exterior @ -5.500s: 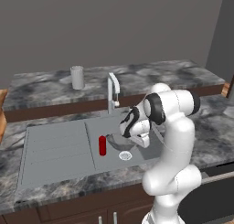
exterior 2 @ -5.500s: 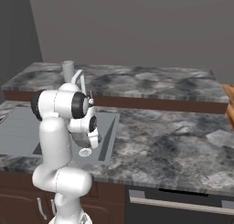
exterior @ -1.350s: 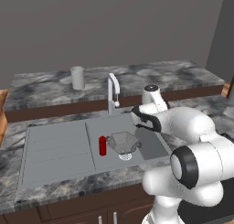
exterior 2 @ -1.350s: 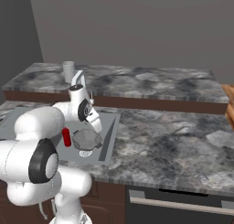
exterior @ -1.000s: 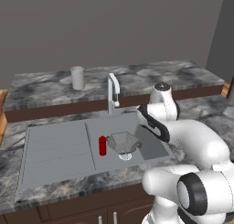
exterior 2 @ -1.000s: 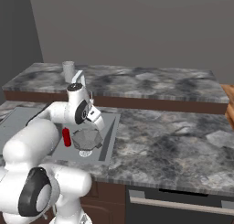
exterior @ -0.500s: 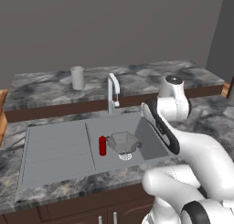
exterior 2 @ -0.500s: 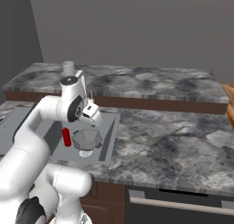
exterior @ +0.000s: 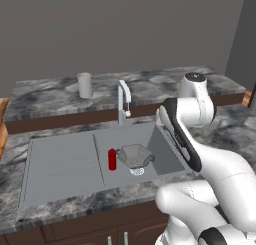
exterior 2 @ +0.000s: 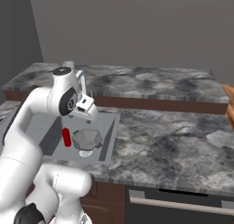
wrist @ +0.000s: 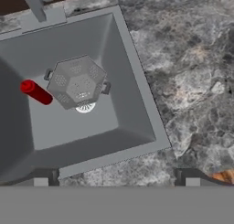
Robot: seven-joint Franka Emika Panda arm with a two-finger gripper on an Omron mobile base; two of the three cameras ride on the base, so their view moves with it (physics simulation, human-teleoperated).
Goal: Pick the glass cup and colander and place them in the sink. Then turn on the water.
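Observation:
The colander (exterior: 135,155) (exterior 2: 87,138) (wrist: 77,81) lies in the sink (exterior: 165,154) (wrist: 132,77) over the drain, a small red cylinder (exterior: 112,159) (wrist: 35,92) beside it. On the back counter, left of the faucet (exterior: 123,101), stands the glass cup (exterior: 84,85), upright. No water shows at the spout. My gripper (exterior 2: 90,114) (wrist: 116,179) hangs high above the basin's right rim, pointing down. It is open and holds nothing, well apart from the colander.
The flat drainboard (exterior: 62,164) lies left of the basin. Marbled counter (exterior 2: 173,131) stretches to the right of the sink, and a raised back counter (exterior: 150,81) runs behind it. My own arm (exterior: 180,134) crosses over the sink's right edge.
The arm has swung up and back from the basin, lifting the open hand higher above the sink. The colander, red cylinder and cup have stayed where they were.

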